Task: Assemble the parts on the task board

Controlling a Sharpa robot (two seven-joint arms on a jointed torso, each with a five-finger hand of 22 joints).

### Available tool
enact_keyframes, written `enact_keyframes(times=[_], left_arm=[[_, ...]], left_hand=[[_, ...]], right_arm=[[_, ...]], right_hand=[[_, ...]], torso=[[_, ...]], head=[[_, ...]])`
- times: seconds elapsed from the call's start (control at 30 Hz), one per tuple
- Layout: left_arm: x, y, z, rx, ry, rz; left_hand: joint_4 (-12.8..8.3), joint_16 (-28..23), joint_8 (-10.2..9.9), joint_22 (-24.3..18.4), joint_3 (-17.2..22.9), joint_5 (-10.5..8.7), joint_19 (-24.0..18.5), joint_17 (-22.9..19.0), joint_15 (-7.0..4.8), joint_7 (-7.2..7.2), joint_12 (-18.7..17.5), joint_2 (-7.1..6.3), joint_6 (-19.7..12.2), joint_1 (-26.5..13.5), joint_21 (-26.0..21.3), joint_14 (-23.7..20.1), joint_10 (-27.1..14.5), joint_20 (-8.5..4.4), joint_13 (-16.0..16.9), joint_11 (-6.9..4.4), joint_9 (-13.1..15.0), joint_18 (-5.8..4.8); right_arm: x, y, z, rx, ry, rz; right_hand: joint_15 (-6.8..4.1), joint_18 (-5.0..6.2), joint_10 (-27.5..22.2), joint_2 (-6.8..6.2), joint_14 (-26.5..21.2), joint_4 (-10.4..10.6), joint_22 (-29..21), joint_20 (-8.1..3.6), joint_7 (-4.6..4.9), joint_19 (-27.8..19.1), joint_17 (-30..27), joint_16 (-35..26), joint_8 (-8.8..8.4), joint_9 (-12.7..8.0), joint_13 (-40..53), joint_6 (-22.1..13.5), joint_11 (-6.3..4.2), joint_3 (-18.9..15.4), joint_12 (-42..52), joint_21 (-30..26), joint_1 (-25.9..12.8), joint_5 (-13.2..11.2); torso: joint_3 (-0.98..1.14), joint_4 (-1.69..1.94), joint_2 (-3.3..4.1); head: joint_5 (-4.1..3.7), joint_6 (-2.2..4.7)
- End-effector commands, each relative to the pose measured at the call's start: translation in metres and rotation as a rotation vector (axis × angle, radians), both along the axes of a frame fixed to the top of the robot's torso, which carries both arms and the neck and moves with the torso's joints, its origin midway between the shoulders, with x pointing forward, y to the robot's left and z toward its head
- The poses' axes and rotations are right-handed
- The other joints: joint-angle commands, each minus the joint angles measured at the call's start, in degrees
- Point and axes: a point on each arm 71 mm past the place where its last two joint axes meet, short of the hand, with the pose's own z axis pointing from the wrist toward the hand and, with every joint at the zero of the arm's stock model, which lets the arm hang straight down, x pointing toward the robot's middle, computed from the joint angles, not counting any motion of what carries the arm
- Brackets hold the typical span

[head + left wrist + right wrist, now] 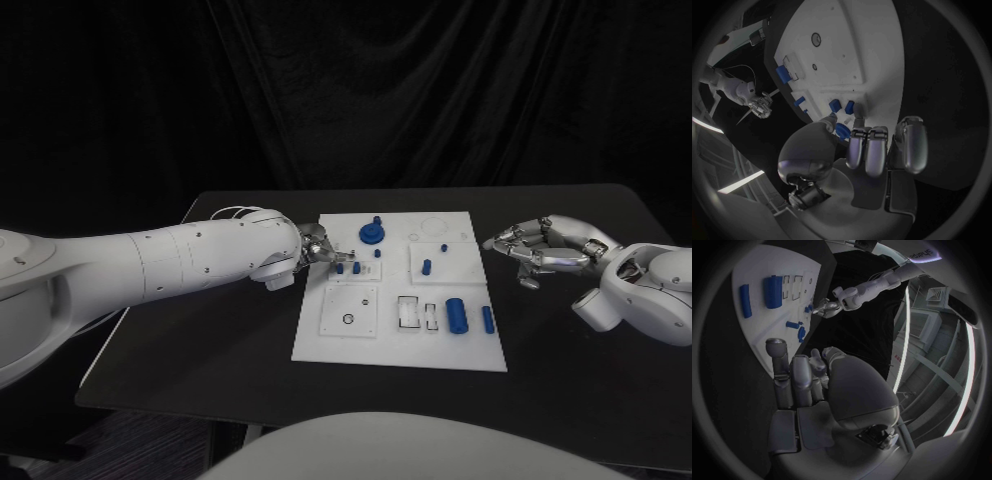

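Note:
The white task board [401, 335] lies mid-table. On it are a round blue knob [372, 234], two small blue pieces [348, 267], a short peg [427, 266], a thick blue cylinder [456, 313] and a slim blue bar [489, 319]. My left hand [310, 250] hovers at the board's far left edge. Its thumb [826, 122] and fingertips [859, 122] stand apart just short of the two small pieces [842, 105], with nothing between them. The knob [842, 131] shows beyond the hand. My right hand [541, 245] hangs off the board's right side, loosely curled and holding nothing.
Square recesses [415, 312] and a ring hole [351, 319] mark the board's near half. Bare black table [202, 360] surrounds the board. A dark curtain closes off the back.

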Motion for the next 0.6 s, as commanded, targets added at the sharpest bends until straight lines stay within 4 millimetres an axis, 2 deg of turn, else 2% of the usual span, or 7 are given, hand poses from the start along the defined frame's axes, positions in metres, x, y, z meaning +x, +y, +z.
enact_keyframes(times=[0.03, 0.23, 0.27, 0.37, 0.5, 0.53, 0.6], left_arm=[[-0.007, 0.003, -0.011, 0.015, 0.038, -0.013], [-0.003, 0.001, -0.001, -0.071, -0.120, -0.026], [-0.002, 0.001, 0.003, -0.080, -0.168, -0.034], [-0.003, 0.002, 0.011, -0.097, -0.275, -0.051], [0.000, 0.005, 0.030, -0.133, -0.407, -0.072], [0.002, 0.005, 0.042, -0.156, -0.475, -0.089], [0.006, 0.004, 0.057, -0.181, -0.543, -0.115]], left_hand=[[0.6, -0.2, 0.9, 5.6, -1.6, -0.19, 0.0, 15.1, 0.34, -0.11, 0.2, 0.62, 0.2, -0.9, -0.1, 6.0, 6.1, 0.02, 15.1, 0.09, 1.2, 0.83], [0.7, -0.2, 2.4, 6.2, -4.5, -0.09, 0.4, 15.1, 0.15, -0.39, 0.2, 2.31, 0.3, -2.1, 0.3, 6.0, 6.1, -0.14, 15.1, -0.14, 3.6, 0.69], [0.9, -0.2, 3.6, 6.8, -5.7, 0.06, 0.9, 15.1, 0.06, -0.56, 0.2, 2.24, 0.1, -0.7, 0.9, 6.0, 6.1, -0.37, 15.1, -0.46, 5.2, 0.51], [0.2, -0.2, 5.1, 7.8, -7.1, 0.54, 1.7, 15.1, -0.28, -0.90, 0.2, 1.85, -0.2, 2.3, 1.9, 6.0, 6.1, -0.55, 15.1, -0.61, 7.2, 0.17], [-0.3, -0.2, 6.3, 8.4, -8.4, 1.53, 2.2, 15.1, -0.53, -1.22, 0.2, 1.58, 0.0, 5.5, 2.6, 6.0, 6.1, -0.80, 15.1, -0.90, 8.4, -0.02], [-0.6, -0.2, 6.3, 8.5, -8.7, 2.12, 2.3, 15.1, -0.55, -1.18, 0.2, 1.57, -0.6, 6.9, 2.6, 6.0, 6.1, -0.84, 15.1, -0.89, 8.5, -0.05], [-1.2, -0.2, 5.5, 8.2, -8.9, 3.84, 1.7, 15.1, -0.02, -0.29, 0.2, 1.69, -4.6, 10.1, 2.0, 6.0, 6.1, -0.49, 15.1, -0.20, 8.5, 0.09]], right_arm=[[-0.001, 0.000, -0.002, -0.009, 0.019, 0.006], [-0.001, 0.000, -0.002, -0.008, 0.017, 0.005], [-0.001, -0.001, -0.002, -0.008, 0.017, 0.004], [-0.001, -0.002, -0.002, -0.009, 0.017, 0.001], [-0.001, -0.002, -0.002, -0.014, 0.016, -0.001], [-0.001, -0.002, -0.002, -0.017, 0.015, 0.000], [-0.001, -0.002, -0.002, -0.019, 0.014, 0.000]], right_hand=[[-0.12, 0.45, -0.4, -0.05, -0.4, 0.1, 3.8, 0.02, 0.03, -0.5, 0.0, -0.1, 0.35, -0.1, -0.1, -0.3, 0.14, 0.3, -0.2, -0.4, 0.5, 0.4], [-0.12, 0.46, -0.5, -0.06, -0.4, 0.1, 3.8, 0.02, 0.04, -0.5, 0.0, -0.1, 0.37, -0.1, -0.2, -0.3, 0.15, 0.4, -0.2, -0.4, 0.6, 0.5], [-0.12, 0.46, -0.5, -0.06, -0.4, 0.1, 3.8, 0.02, 0.04, -0.5, 0.0, -0.1, 0.37, -0.1, -0.2, -0.3, 0.15, 0.4, -0.2, -0.4, 0.6, 0.5], [-0.12, 0.46, -0.5, -0.06, -0.4, 0.1, 3.8, 0.02, 0.04, -0.5, 0.0, -0.1, 0.37, -0.1, -0.2, -0.3, 0.15, 0.4, -0.2, -0.4, 0.6, 0.5], [-0.12, 0.46, -0.4, -0.06, -0.4, 0.1, 3.8, 0.02, 0.05, -0.5, 0.0, -0.1, 0.38, -0.1, -0.1, -0.3, 0.16, 0.4, -0.2, -0.4, 0.6, 0.6], [-0.11, 0.46, -0.5, -0.10, -0.4, 0.2, 3.8, 0.02, 0.07, -0.5, -0.1, -0.1, 0.41, -0.1, -0.2, -0.3, 0.18, 0.4, -0.2, -0.4, 0.5, 0.6], [-0.09, 0.45, -0.4, -0.18, -0.4, 0.3, 3.8, 0.03, 0.09, -0.5, -0.1, -0.1, 0.46, -0.1, -0.2, -0.3, 0.21, 0.3, -0.2, -0.4, 0.4, 0.6]], torso=[[-0.01, 0.02, -0.03], [-0.07, -0.01, -0.03], [-0.07, -0.01, -0.02], [-0.08, 0.01, 0.01], [-0.09, 0.02, 0.02], [-0.08, 0.01, 0.01], [-0.09, -0.02, 0.00]], head=[[0.09, 0.01], [-0.02, 0.01], [-0.05, 0.01], [-0.17, 0.01], [-0.30, 0.01], [-0.33, 0.01], [-0.37, 0.01]])
